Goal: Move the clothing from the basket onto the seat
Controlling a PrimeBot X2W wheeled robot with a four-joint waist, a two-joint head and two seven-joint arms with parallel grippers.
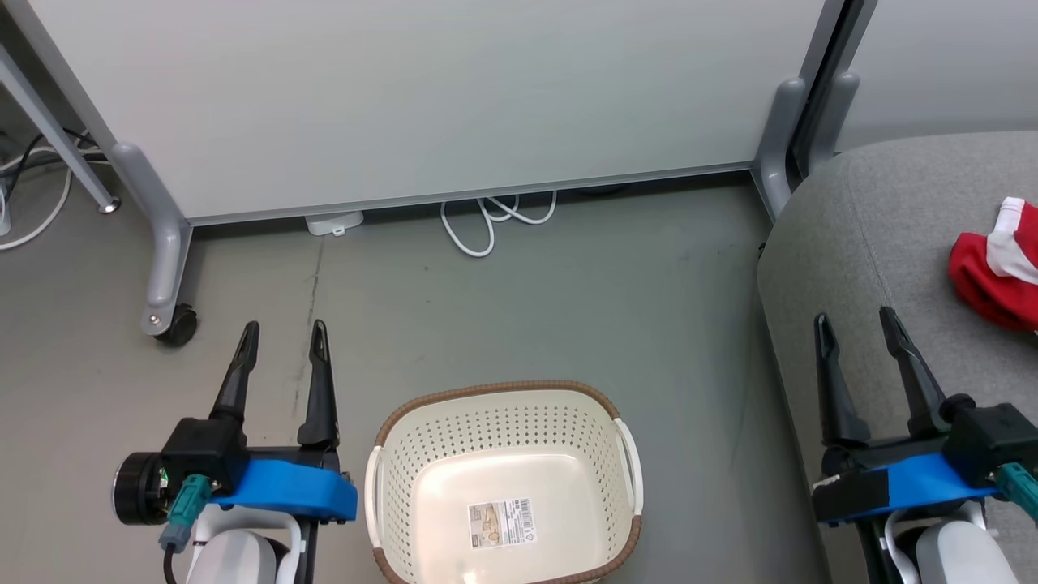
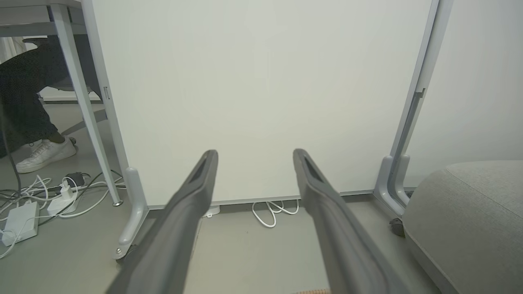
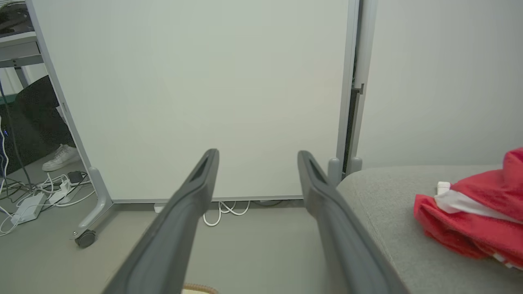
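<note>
While the basket (image 1: 496, 389) stands empty on the floor (image 1: 568, 308), its label sticker (image 1: 502, 523) bare on the bottom, the clothing (image 1: 996, 272) lies in a red and white heap on the grey seat (image 1: 876, 243), well to the right of the basket. The left fingers (image 1: 235, 381) hover just left of the basket, spread wide with nothing between the 2 of them. The right fingers (image 1: 837, 405) hang to the right of the basket, over the near edge of the seat, likewise spread apart and holding nothing, short of the clothing. Beyond the basket stands a pale partition panel (image 1: 422, 97) on a castor (image 1: 180, 326), with a looped white cable (image 1: 495, 221) under its lower edge.
</note>
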